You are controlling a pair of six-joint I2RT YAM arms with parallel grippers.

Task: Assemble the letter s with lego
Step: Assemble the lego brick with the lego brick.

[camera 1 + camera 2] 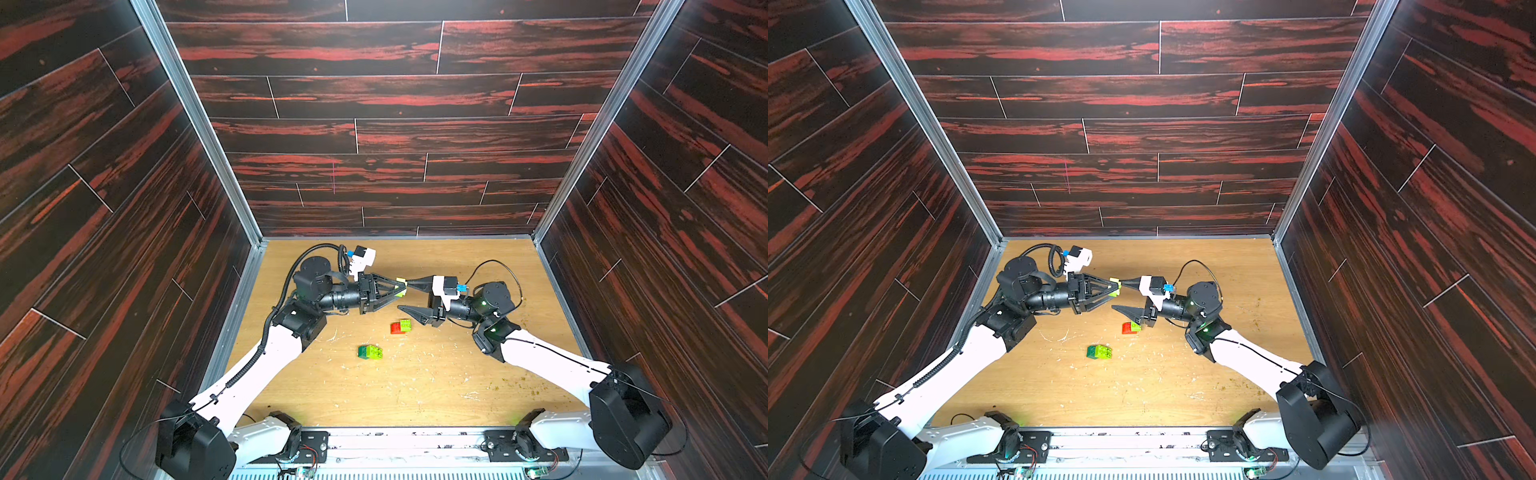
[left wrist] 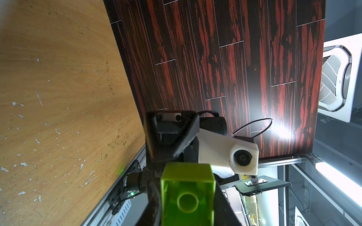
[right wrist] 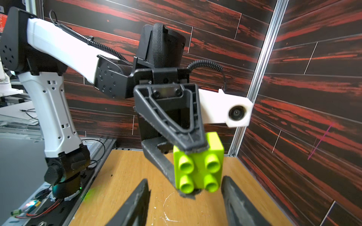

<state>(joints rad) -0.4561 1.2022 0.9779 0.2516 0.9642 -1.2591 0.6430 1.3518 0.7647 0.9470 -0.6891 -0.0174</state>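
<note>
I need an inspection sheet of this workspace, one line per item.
Surface: wooden tabletop, scratched, pale flecks.
Job's things: lime green brick held in the air; red-and-lime pair and dark-green-and-lime pair lie apart on the tabletop.
Clutter: greenish crumbs near the right arm.
End effectors: left end effector shut on the lime green brick; right end effector open, facing it.
Cables: corrugated cable on left arm; thin wire at right wrist.
Surroundings: dark red walls, corner posts.
</note>
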